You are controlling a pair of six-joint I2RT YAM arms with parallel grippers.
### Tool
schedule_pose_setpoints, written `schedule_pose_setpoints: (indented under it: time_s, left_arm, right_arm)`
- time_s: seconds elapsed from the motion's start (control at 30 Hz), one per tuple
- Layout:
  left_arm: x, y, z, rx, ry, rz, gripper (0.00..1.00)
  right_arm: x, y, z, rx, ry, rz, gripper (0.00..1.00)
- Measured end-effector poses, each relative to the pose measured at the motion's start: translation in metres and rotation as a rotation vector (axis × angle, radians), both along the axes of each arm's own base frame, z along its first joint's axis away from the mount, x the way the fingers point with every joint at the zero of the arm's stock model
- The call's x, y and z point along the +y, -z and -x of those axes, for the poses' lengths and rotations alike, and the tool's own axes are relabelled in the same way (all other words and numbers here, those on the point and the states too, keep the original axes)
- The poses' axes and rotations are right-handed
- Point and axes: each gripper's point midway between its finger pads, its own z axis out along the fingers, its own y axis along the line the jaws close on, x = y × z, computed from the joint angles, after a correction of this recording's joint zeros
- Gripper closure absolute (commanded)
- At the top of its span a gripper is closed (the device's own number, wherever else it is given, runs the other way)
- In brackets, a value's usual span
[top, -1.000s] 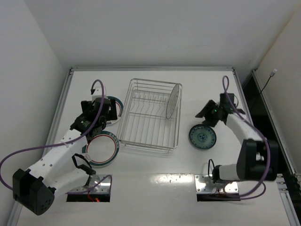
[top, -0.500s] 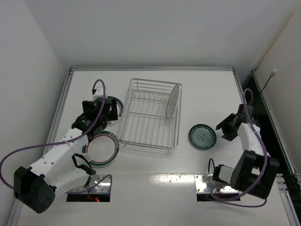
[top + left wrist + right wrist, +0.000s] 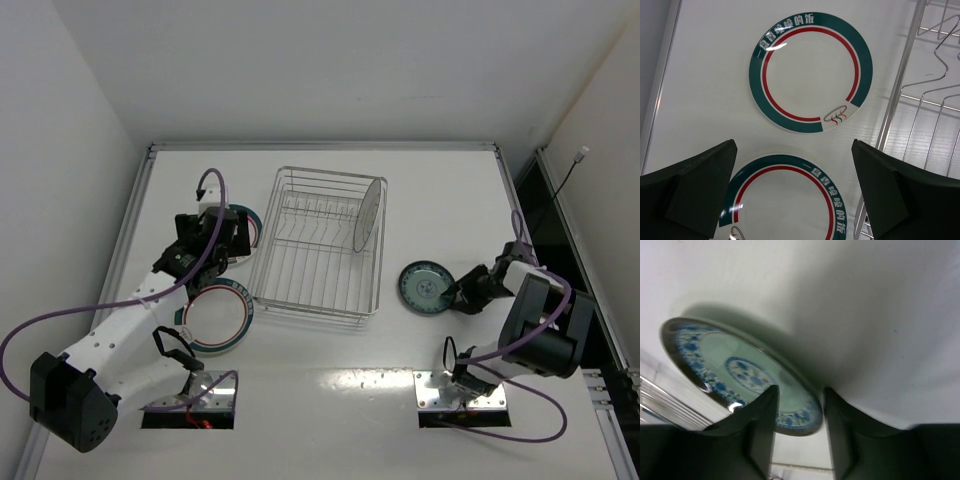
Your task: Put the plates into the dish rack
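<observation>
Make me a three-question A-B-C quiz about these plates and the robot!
1. Where is the blue plate?
A) on a green plate
B) on the table, right of the dish rack
C) inside the rack
2. How many plates stand in the rack?
A) one
B) none
C) three
3. The left end effector is:
A) shut on a plate
B) shut, empty
C) open
Answers: 1 B, it lies flat beside the rack. 2 A, one upright plate at its right end. 3 C, fingers wide apart above two green-rimmed plates.
</observation>
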Motion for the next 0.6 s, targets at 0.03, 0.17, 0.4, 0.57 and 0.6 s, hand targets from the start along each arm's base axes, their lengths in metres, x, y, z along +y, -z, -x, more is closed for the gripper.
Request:
schedule_pose_setpoints:
  time_s: [0.03,0.17,0.4,0.57,0.6]
  left_arm:
    - [0.000,0.000,0.000,-0.001,0.000,0.000,0.00]
    - [0.001,-0.002,0.001,-0.006,-0.002,0.001,0.00]
    - [0.001,-0.007,0.002,-0.024,-0.002,0.010,0.00]
    - [0.001,-0.007,0.002,-0.024,-0.002,0.010,0.00]
    - [0.001,-0.007,0.002,-0.024,-0.002,0.010,0.00]
  right_arm:
    - [0.002,0.000,-0.001,-0.005,-0.004,-0.011,0.73]
    - [0.012,0.005,-0.002,-0.008,-0.009,-0.082,0.99]
    - [0.021,0.004,-0.007,-0.055,-0.030,-0.133,1.00]
    - [0.013,-0.024,-0.018,-0.132,-0.050,-0.032,1.00]
    - [0.006,-0.039,-0.028,-0.169,-0.057,0.021,1.00]
